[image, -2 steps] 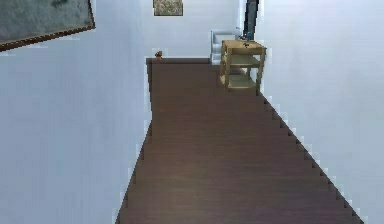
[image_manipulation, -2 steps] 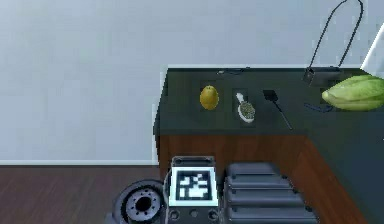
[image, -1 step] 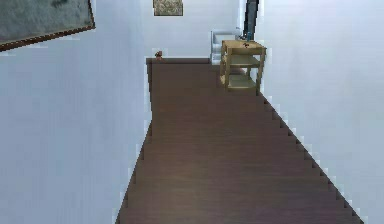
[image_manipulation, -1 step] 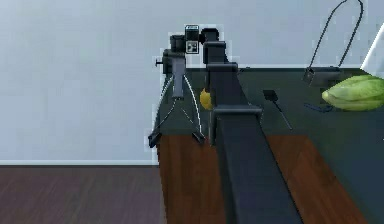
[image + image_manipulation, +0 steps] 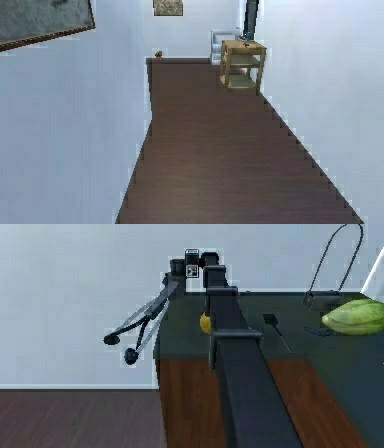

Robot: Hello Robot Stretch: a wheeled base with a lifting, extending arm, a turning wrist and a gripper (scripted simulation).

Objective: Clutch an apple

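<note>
The hand [image 5: 121,346] hangs past the dark surface's [image 5: 320,349] left edge, holding nothing; I cannot tell how its fingers are set. A round yellow thing [image 5: 204,323], maybe the apple, sits on the surface near that edge. A clumsy bump could roll it off.

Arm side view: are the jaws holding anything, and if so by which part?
Nothing is held: the jaws of the dark two-finger gripper hang with only the bare pale grey wall behind them.
</note>
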